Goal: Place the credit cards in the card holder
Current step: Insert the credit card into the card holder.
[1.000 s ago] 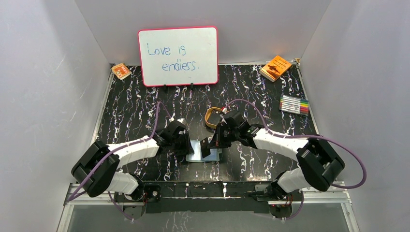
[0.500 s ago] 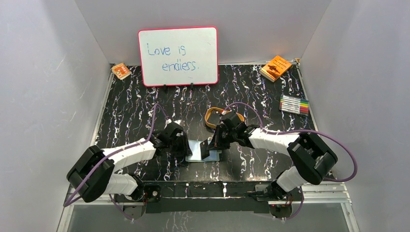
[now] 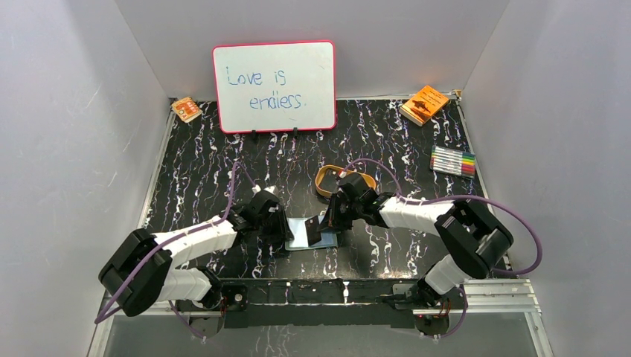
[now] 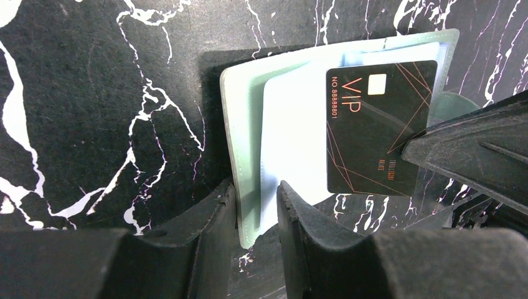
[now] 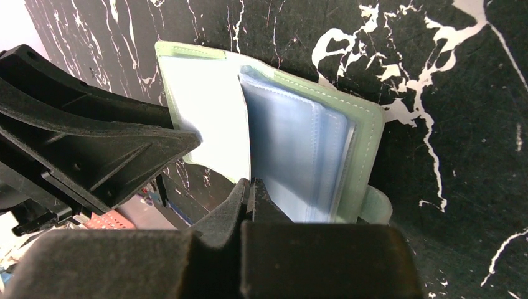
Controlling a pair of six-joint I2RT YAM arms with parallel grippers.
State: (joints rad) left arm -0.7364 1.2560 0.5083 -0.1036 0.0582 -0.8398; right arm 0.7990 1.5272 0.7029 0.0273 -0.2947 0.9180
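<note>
The sage-green card holder (image 3: 300, 233) lies open on the black marbled table, its pale bluish sleeves (image 5: 292, 156) showing. My left gripper (image 4: 256, 194) points down at its near left corner. The jaws stand a narrow gap apart, astride the green cover edge (image 4: 240, 143), gripping nothing. My right gripper (image 5: 251, 187) is shut on a black credit card (image 4: 378, 124) marked VIP. It holds the card tilted over the sleeves on the holder's right half. In the right wrist view the card shows only edge-on between the shut fingers. No other card is in view.
A tan-orange oval tray (image 3: 325, 181) sits just behind the holder. A whiteboard (image 3: 274, 86) stands at the back. An orange booklet (image 3: 424, 104) and a pack of markers (image 3: 453, 161) lie at the right, and a small orange packet (image 3: 186, 109) at the back left.
My right gripper has brought the black card lower over the open holder, still tilted. My left gripper has stayed at the holder's left edge, shifting only slightly.
</note>
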